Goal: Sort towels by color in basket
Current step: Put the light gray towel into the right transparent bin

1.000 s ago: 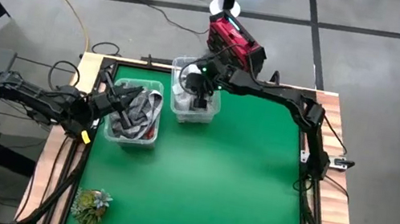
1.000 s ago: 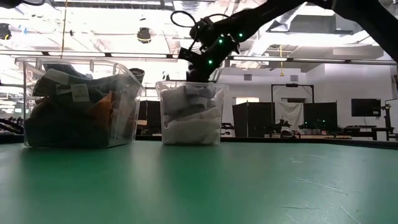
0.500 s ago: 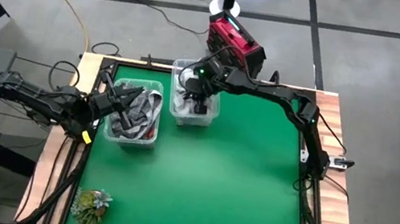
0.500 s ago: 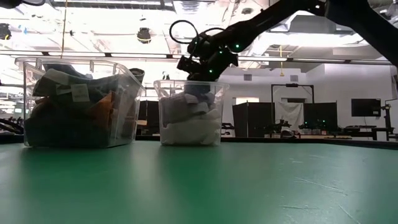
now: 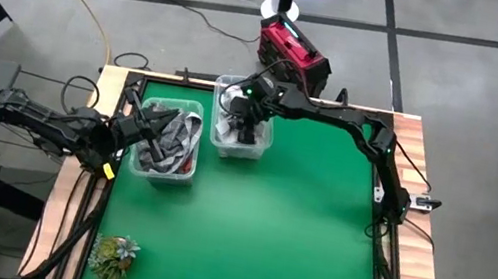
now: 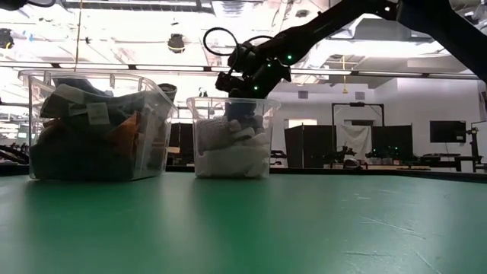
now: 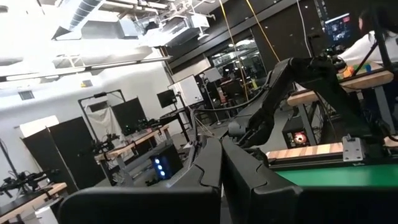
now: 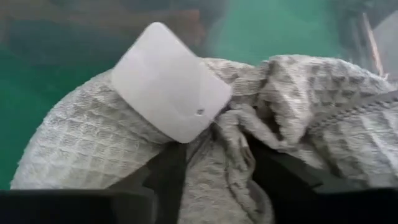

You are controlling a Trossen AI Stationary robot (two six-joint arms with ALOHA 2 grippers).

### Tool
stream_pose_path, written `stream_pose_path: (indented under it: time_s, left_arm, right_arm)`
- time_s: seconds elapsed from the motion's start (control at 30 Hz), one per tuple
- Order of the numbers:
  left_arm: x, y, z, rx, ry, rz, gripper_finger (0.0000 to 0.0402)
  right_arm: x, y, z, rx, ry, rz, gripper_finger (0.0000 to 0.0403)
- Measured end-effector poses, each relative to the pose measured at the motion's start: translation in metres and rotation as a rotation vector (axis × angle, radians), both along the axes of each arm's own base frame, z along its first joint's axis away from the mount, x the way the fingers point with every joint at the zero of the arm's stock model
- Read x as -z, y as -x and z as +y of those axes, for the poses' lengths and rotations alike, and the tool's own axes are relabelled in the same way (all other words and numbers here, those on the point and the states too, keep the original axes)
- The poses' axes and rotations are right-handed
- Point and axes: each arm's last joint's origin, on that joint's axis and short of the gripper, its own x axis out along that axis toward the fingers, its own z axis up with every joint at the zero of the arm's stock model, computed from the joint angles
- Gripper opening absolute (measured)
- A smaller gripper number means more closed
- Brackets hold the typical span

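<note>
Right gripper (image 8: 211, 165) sits spread open, gripping nothing, over the white waffle towel (image 8: 124, 155) in the far-edge bin (image 5: 264, 142): soft, light, floppy, so I'd pinch a bunched fold.

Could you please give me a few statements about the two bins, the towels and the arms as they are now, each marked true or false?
1. The right pincer is over the small clear bin of white towels. True.
2. The right pincer's fingers are pressed shut. False: they stand apart, with the white waffle-weave towel between and beneath them.
3. The larger bin holds only white cloth. False: it holds dark grey, rust-orange and plaid towels.
4. The left pincer is shut. True.
5. The small green plant sits inside the larger bin. False: it stands alone at the table's near left corner.
</note>
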Motion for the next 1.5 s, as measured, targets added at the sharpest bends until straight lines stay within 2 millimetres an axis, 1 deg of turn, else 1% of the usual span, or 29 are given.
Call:
stream_pose_path:
  time_s: [0.07,0.13,0.17,0.33,0.4,0.47,0.53,0.63,0.73,0.87,0.93,1.0,1.1,1.13,1.23,1.3,1.37,1.5]
  left_arm:
    - [0.0,0.0,0.0,0.0,0.0,-0.001,0.0]
    - [0.0,0.0,0.0,0.0,0.0,-0.001,0.0]
    - [0.0,0.0,0.0,0.0,0.0,0.001,0.0]
    - [0.001,0.0,0.0,-0.001,-0.004,0.013,0.0]
    - [0.001,0.0,0.0,0.0,-0.005,0.013,0.0]
    - [0.001,-0.001,0.0,-0.001,-0.005,0.015,0.0]
    - [0.001,-0.001,0.0,0.0,-0.003,0.014,0.0]
    - [0.001,-0.001,0.0,0.001,-0.002,0.013,0.0]
    - [0.001,0.0,0.0,0.001,0.0,0.012,0.0]
    - [0.001,0.0,0.0,0.002,0.0,0.012,0.0]
    - [0.001,0.0,0.0,0.001,0.0,0.012,0.0]
    - [0.001,0.0,0.0,0.001,0.0,0.013,0.0]
    - [0.001,0.0,0.0,-0.001,-0.007,0.017,0.0]
    - [0.001,0.0,0.0,-0.001,-0.007,0.018,0.0]
    - [0.001,0.0,0.0,-0.001,-0.007,0.019,0.0]
    - [0.002,-0.001,0.0,-0.001,-0.008,0.022,0.0]
    - [0.002,-0.001,0.0,-0.001,-0.008,0.023,0.0]
    - [0.003,-0.001,0.0,0.006,0.008,0.026,0.0]
  right_arm:
    - [-0.004,-0.001,0.004,0.015,0.027,0.012,0.0234]
    - [-0.017,0.001,0.008,0.031,0.046,0.021,0.0255]
    - [-0.027,0.002,0.01,0.04,0.056,0.013,0.0261]
    - [-0.092,0.011,0.024,0.041,0.094,-0.104,0.0267]
    - [-0.11,0.016,0.028,0.037,0.106,-0.138,0.0267]
    - [-0.118,0.02,0.03,0.05,0.126,-0.146,0.0267]
    - [-0.122,0.022,0.028,0.108,0.188,-0.147,0.0268]
    - [-0.127,0.026,0.016,0.216,0.282,-0.153,0.0268]
    - [-0.116,0.024,-0.002,0.263,0.291,-0.143,0.0265]
    - [-0.066,0.015,-0.025,0.292,0.219,-0.016,0.0257]
    - [-0.035,0.009,-0.031,0.276,0.181,0.068,0.0252]
    - [-0.011,0.003,-0.032,0.257,0.171,0.124,0.0246]
    - [0.007,-0.001,-0.031,0.23,0.167,0.17,0.0238]
    - [0.008,-0.002,-0.03,0.225,0.169,0.176,0.0236]
    - [-0.003,0.001,-0.028,0.229,0.173,0.158,0.0229]
    - [-0.019,0.006,-0.025,0.238,0.171,0.141,0.0226]
    - [-0.042,0.013,-0.02,0.248,0.174,0.106,0.0224]
    - [-0.102,0.032,-0.009,0.282,0.24,-0.025,0.0223]
